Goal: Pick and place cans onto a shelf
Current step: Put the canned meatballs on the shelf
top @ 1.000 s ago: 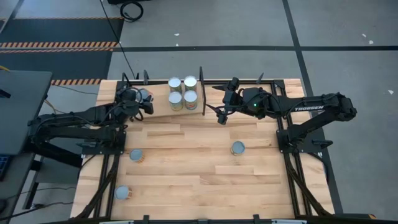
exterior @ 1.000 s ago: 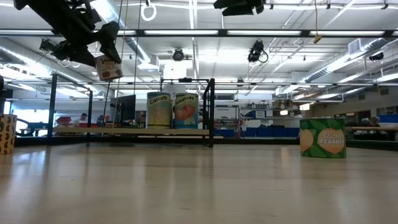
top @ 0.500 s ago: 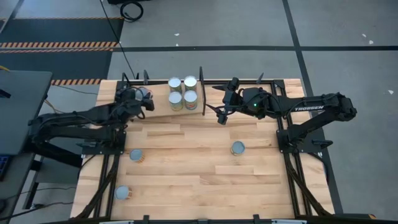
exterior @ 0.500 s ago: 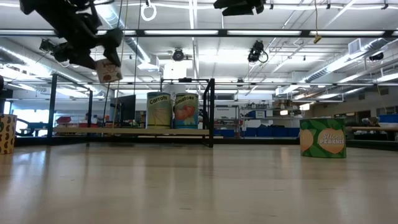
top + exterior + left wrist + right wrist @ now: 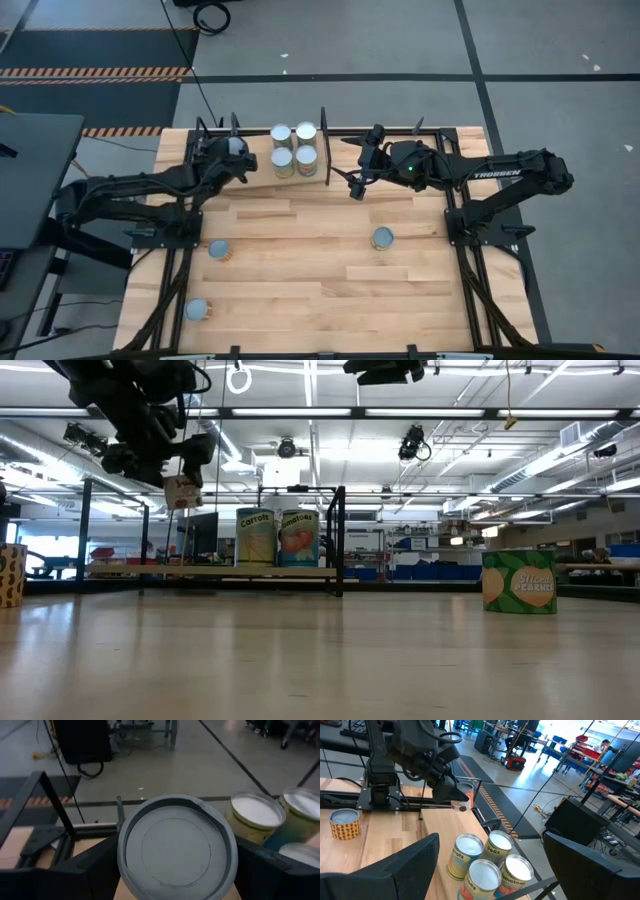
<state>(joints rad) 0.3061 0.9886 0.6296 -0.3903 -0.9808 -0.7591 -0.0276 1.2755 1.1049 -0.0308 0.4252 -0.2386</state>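
Inspection of my working area. The counter (image 5: 300,290) ends at its far edge in the shelf (image 5: 256,176), which is bordered by thin black rods and split by the black divider (image 5: 323,148). Bare plank shows on the shelf between its left end posts and the cans grouped against the divider, and the middle of the counter lies open between the loose cans. My left arm (image 5: 130,190) reaches from the counter's left side up to the shelf's left part. Its jaws are clamped on the held can (image 5: 236,147), fingers on either side of its body, silver top up. In the low view that can hangs clear above the plank, slightly tilted, apart from the grouped cans. My right arm (image 5: 500,175) stretches in from the right side. Its jaws stand wide and carry nothing, raised just to the right of the divider. Count of cans: eight. Four shelf cans (image 5: 294,145) stand upright in a tight square touching or nearly touching each other, just left of the divider. One is in my left jaws. Three stand loose on the counter: the left-middle can (image 5: 217,249), the near-left can (image 5: 196,309) and the right-middle can (image 5: 383,238), all well apart.
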